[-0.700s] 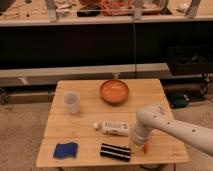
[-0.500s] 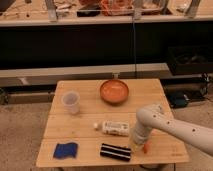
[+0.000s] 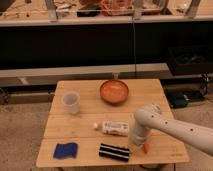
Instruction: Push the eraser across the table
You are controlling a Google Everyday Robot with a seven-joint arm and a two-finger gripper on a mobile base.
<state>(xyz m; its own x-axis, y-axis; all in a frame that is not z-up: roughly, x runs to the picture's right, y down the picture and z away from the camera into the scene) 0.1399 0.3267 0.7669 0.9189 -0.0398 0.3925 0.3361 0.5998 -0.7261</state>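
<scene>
1. The gripper hangs low over the front right part of the wooden table, just to the right of the eraser. Its tip is down near the boards. From where I stand I cannot tell whether the pincer is wide or narrow, and it holds nothing that I can see.
2. The eraser, which I take to be the dark striped block, lies flat near the front edge, lengthwise left to right. Its right end is near the gripper, but I cannot say they touch.
3. That low, side-on position looks chosen for a shove, not a lift: from the right end, a push would send the block leftward along the front edge.
4. A blue sponge lies further left along that same edge, so it could get in the way.
5. A white bottle lies on its side just behind the eraser, cap to the left.
6. At the back, the orange bowl looks empty, and the clear cup stands upright, seemingly empty too.
</scene>
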